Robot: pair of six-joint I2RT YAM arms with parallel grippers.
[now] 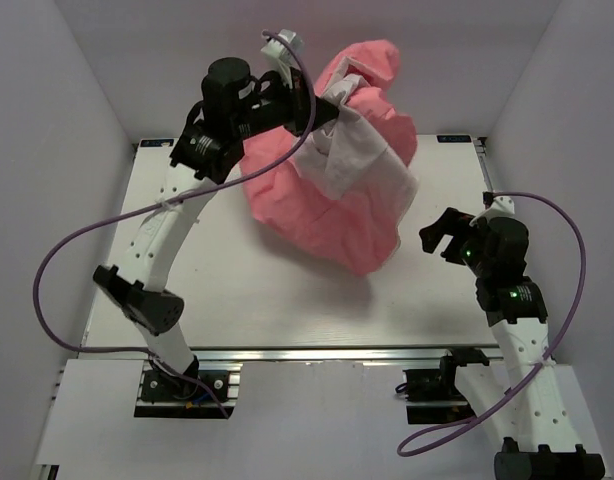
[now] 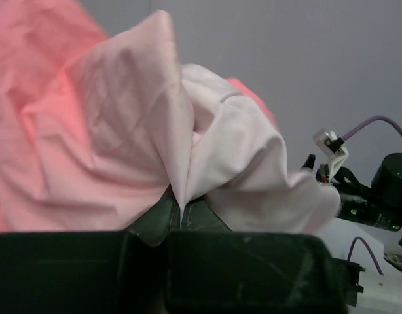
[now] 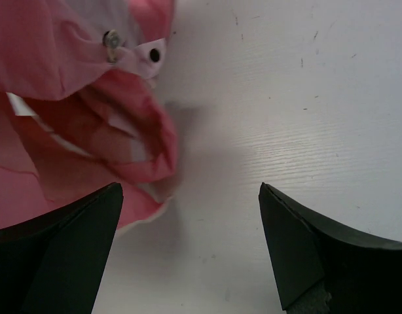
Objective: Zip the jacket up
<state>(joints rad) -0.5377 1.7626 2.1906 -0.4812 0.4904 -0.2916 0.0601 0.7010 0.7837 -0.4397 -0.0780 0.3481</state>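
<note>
— Up at the far side, what's the left gripper (image 1: 319, 108) got?
— Its fingers are pressed together on a pale fold of the jacket (image 1: 327, 205), holding that end up off the table (image 1: 247, 290). The right gripper (image 1: 442, 232) hangs spread wide, just beside the near-right edge. The jacket's hanging bunched up, long axis far-to-near, coral outside, pale pink lining showing. Can't tell which end's the collar.

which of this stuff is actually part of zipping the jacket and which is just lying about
Part of the job:
jacket, bunched up
left gripper, shut on its pale fabric
right gripper, open beside it

Just there:
table
purple cables on the arms
</note>
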